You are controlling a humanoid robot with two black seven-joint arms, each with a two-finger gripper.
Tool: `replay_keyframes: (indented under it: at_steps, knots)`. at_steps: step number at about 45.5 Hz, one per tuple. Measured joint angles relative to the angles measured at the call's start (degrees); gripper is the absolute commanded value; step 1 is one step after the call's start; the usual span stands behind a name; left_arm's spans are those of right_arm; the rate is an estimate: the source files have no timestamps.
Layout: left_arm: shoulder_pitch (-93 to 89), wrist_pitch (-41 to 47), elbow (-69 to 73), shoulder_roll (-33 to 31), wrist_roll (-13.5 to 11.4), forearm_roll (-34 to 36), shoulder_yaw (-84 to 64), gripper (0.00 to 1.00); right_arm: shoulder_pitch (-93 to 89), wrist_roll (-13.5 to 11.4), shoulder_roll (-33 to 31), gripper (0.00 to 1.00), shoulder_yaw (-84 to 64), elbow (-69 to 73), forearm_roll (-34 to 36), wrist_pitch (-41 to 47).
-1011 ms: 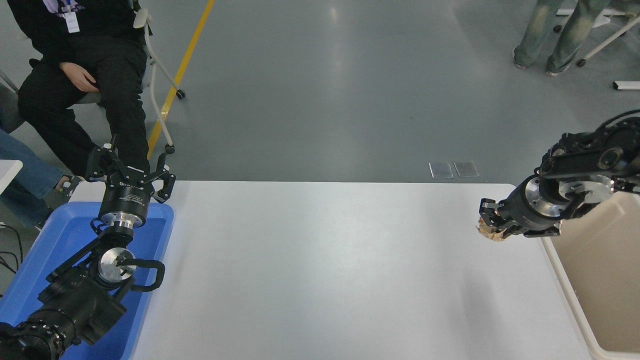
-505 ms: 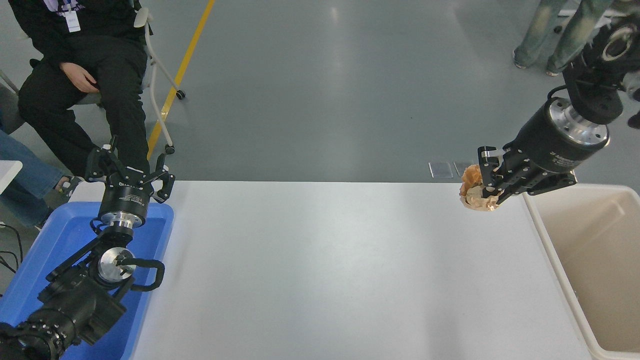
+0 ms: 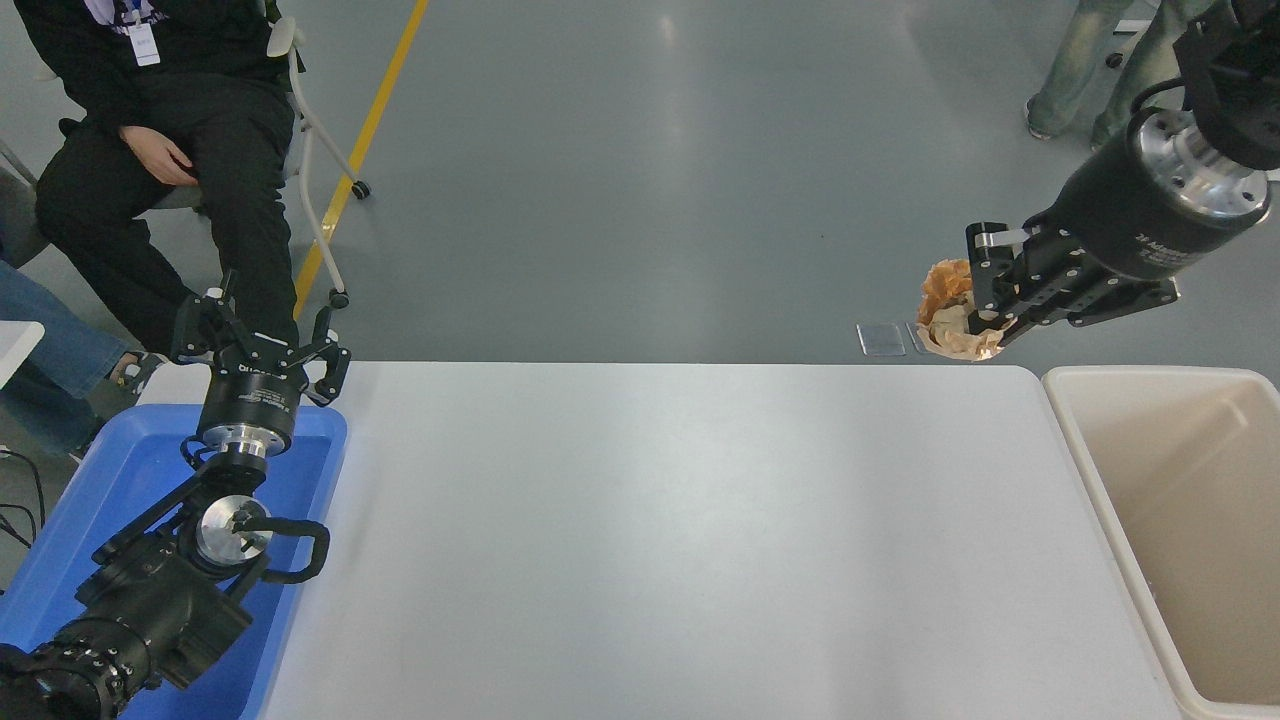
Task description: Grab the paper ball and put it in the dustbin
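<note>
With the paper ball point(image 3: 950, 318) pinched in my right claw point(image 3: 985, 300) and lifted high off the table point(image 3: 640, 540), the pickup's done; the drop is left. It hangs left of the dustbin point(image 3: 1090, 470), probably short of its rim. One ball, one bin. My left claw point(image 3: 262, 335) sits parked, spread open.
</note>
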Motion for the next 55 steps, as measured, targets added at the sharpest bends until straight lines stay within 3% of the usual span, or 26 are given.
replay_keyframes:
  at_steps: [17, 28, 37, 46, 55]
  knots:
    - [0.0, 0.02, 0.01, 0.01, -0.01, 0.02, 0.06, 0.99, -5.44, -0.03, -12.96, 0.0, -8.48, -4.91, -4.88, -2.87]
    - [-0.01, 0.05, -0.01, -0.01, -0.02, 0.01, 0.06, 0.99, -17.91, -0.03, -18.85, 0.0, -8.92, -11.84, -5.89, -14.1]
    - [0.0, 0.06, 0.0, 0.0, -0.02, 0.01, 0.06, 0.99, -33.06, 0.02, -21.52, 0.0, -3.79, -18.21, -5.9, -27.58]
    - [0.01, 0.05, 0.01, -0.01, -0.02, 0.02, 0.01, 0.99, -48.58, 0.06, -21.89, 0.0, 5.55, -26.8, -5.95, -33.4]
    - [0.0, 0.02, -0.01, 0.0, -0.02, 0.01, -0.01, 0.99, -65.72, 0.05, -17.79, 0.0, 15.63, -39.99, -5.91, -36.92]
